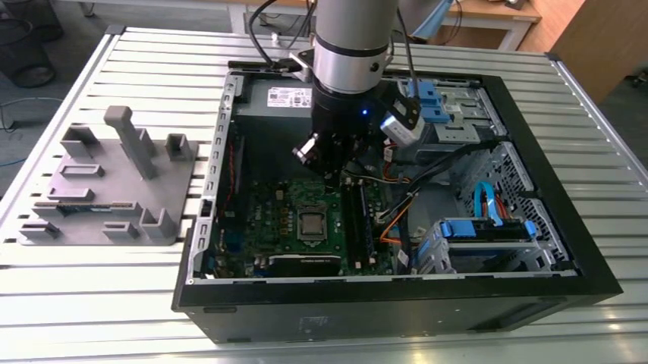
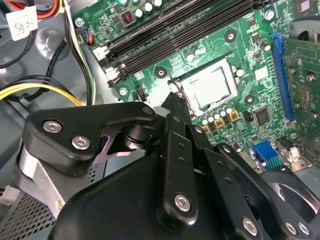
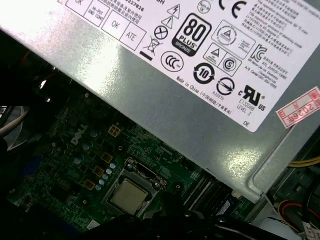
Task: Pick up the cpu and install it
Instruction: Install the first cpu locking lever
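The cpu (image 1: 311, 223) is a small silver-grey square lying flat in the socket on the green motherboard (image 1: 268, 227) inside the open computer case. In the second wrist view the cpu (image 2: 210, 87) sits level within the metal socket frame, and the first wrist view shows the cpu (image 3: 128, 195) from the other side. My gripper (image 1: 326, 168) hangs above the board, just behind the socket and apart from the chip. In the second wrist view the gripper (image 2: 174, 102) ends in a black tip close beside the socket's corner. Nothing is seen in its grasp.
A grey block-studded tray (image 1: 111, 182) lies on the slatted table at the exterior view's left. The power supply (image 3: 150, 75) stands close behind the arm. Memory slots (image 2: 175, 30), cables (image 1: 400, 220) and blue drive bays (image 1: 486, 227) crowd the case's right side.
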Controlling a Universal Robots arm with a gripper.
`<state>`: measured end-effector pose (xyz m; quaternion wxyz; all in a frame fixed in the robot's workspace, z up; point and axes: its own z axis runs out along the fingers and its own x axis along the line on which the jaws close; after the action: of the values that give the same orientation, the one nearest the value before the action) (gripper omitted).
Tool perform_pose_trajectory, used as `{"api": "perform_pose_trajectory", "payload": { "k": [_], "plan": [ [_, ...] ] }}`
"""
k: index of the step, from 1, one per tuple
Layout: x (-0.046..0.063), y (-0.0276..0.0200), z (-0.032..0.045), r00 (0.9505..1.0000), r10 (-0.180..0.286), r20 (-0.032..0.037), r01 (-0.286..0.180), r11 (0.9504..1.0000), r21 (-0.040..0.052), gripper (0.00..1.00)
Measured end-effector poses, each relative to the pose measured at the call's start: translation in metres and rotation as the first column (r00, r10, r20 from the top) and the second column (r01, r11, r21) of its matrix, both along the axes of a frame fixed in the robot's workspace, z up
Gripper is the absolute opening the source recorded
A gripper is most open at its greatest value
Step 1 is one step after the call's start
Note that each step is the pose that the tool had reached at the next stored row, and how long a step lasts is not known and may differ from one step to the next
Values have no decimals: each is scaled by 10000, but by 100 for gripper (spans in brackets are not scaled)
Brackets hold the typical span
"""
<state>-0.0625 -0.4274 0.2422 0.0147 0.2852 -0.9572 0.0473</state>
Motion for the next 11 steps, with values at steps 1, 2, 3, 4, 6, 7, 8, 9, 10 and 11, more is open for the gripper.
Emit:
{"api": "perform_pose_trajectory", "payload": {
  "k": [1,2,3,4,6,7,8,9,10,11],
  "plan": [
    [0,-10,-1,10000,-1,0,1,10000,0,11],
    [0,-22,-3,10000,-1,0,1,10000,0,11],
    [0,-36,-4,10000,-1,-1,1,10000,-1,11],
    [0,-50,-6,10000,-2,0,2,10000,0,11],
    [0,-82,-10,10000,-3,0,3,10000,0,11],
    [0,-99,-12,10000,-4,0,4,10000,-1,11],
    [0,-117,-15,10000,-4,0,4,10000,1,11],
    [0,-136,-18,10000,-6,0,6,10000,-1,11],
    [0,-154,-20,10000,-7,0,7,10000,0,11],
    [0,-169,-23,10000,-8,0,8,10000,-1,11]
  ]
}}
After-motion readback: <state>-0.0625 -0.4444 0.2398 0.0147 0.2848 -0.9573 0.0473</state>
